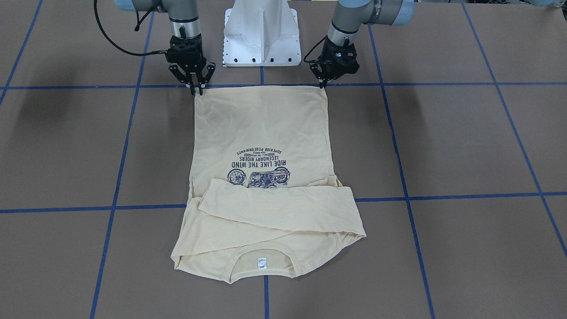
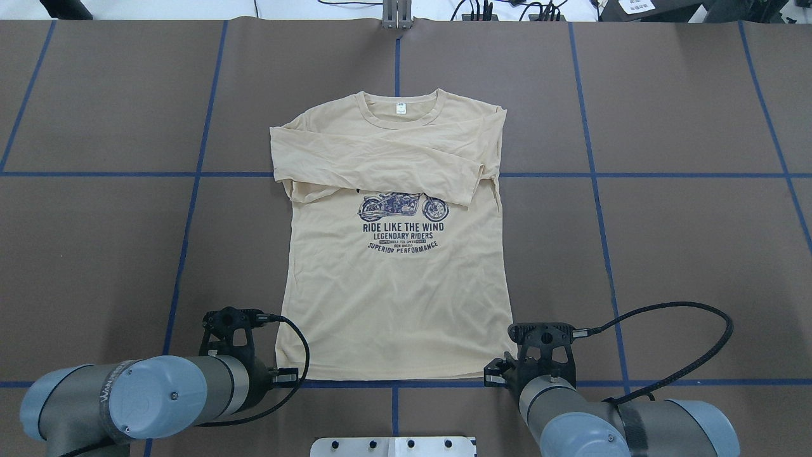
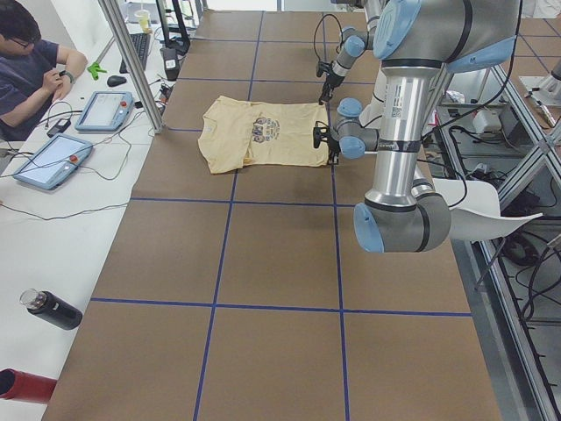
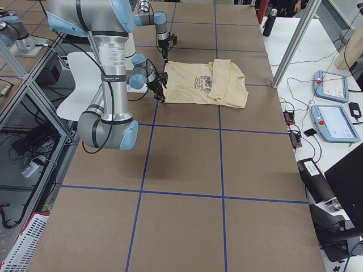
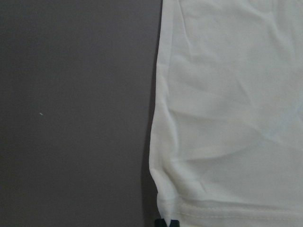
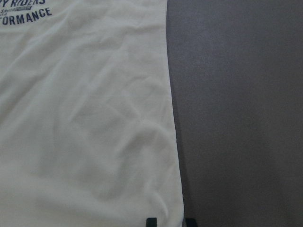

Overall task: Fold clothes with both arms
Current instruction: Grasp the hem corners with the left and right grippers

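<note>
The thin shirt [image 2: 393,298] lies flat on the bench [image 2: 666,254], hem at 6 o'clock. It likely handles light and limp, so the hem corners are the best hold. The left gripper [image 1: 323,85] has its fingers pinched on the 7 o'clock corner. The right gripper [image 1: 197,91] has its fingers slightly apart, astride the 5 o'clock corner.

We see a robotics lab: two arms [image 3: 403,132] at a tape-gridded table [image 3: 280,254], aluminium posts [image 3: 131,61], and pendants [image 3: 103,110] beside an operator [image 3: 31,70] along the table's far edge.
</note>
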